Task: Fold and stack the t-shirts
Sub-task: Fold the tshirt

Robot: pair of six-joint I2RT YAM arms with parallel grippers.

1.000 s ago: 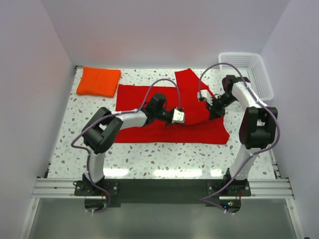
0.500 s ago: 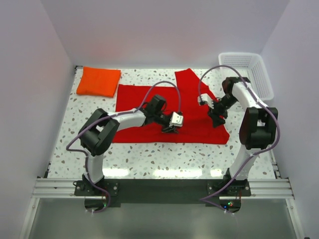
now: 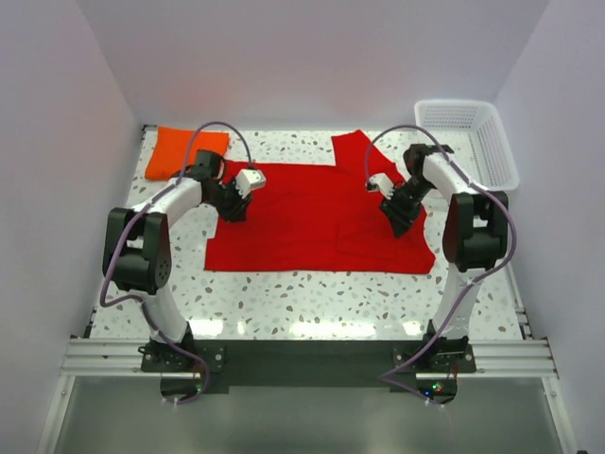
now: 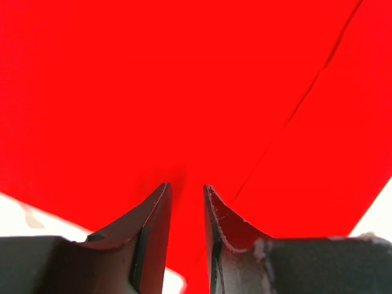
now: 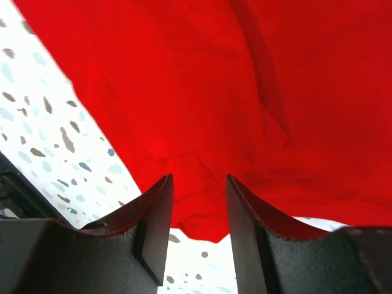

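Narrowly parted at left gripper [image 4: 187, 185], wider at right gripper [image 5: 199, 176]; both low over red t-shirt [image 3: 312, 213], near its opposite side edges. Soft, smooth, spread flat across speckled terrazzo table [image 3: 284, 293], slightly rumpled rightward.

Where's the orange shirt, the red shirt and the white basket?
orange shirt [image 3: 168, 153], top external view, middle of the folded cloth.
red shirt [image 3: 312, 213], top external view, flat middle of its body.
white basket [image 3: 463, 128], top external view, bare floor inside.
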